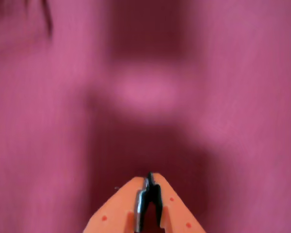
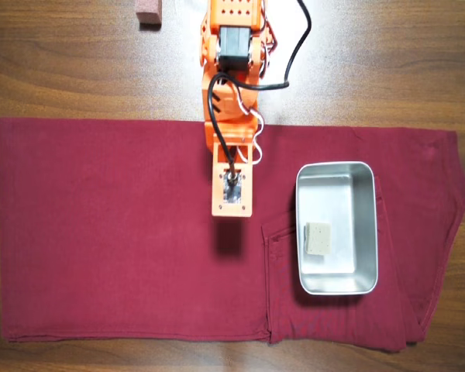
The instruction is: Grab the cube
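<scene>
The cube (image 2: 318,237) is a small beige-grey block lying inside the metal tray (image 2: 337,174) at the right of the overhead view. It does not show in the wrist view. My orange gripper (image 1: 149,180) is shut and empty, its two fingertips (image 1: 160,191) meeting over blurred dark red cloth. In the overhead view my arm's wrist end (image 2: 232,194) hangs over the cloth to the left of the tray, well apart from the cube, and the fingertips are hidden beneath it.
A dark red cloth (image 2: 108,232) covers most of the wooden table (image 2: 387,62). A reddish-brown block (image 2: 149,12) sits at the far edge, left of the arm's base (image 2: 234,31).
</scene>
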Tool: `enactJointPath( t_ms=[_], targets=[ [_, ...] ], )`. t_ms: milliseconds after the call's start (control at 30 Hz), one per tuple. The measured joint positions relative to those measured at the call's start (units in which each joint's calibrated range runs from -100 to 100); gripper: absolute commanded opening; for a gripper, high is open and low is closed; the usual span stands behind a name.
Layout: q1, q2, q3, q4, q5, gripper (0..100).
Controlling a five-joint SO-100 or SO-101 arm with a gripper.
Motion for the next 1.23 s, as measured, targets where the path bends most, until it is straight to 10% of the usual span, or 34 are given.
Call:
enactJointPath(
  t_ms=[133,1233],
  targets=[
    [-0.1,-3.1,-0.1,15.0,-2.3,0],
    [-0.2,-3.2,0.0,15.7,-3.9,0]
  ],
)
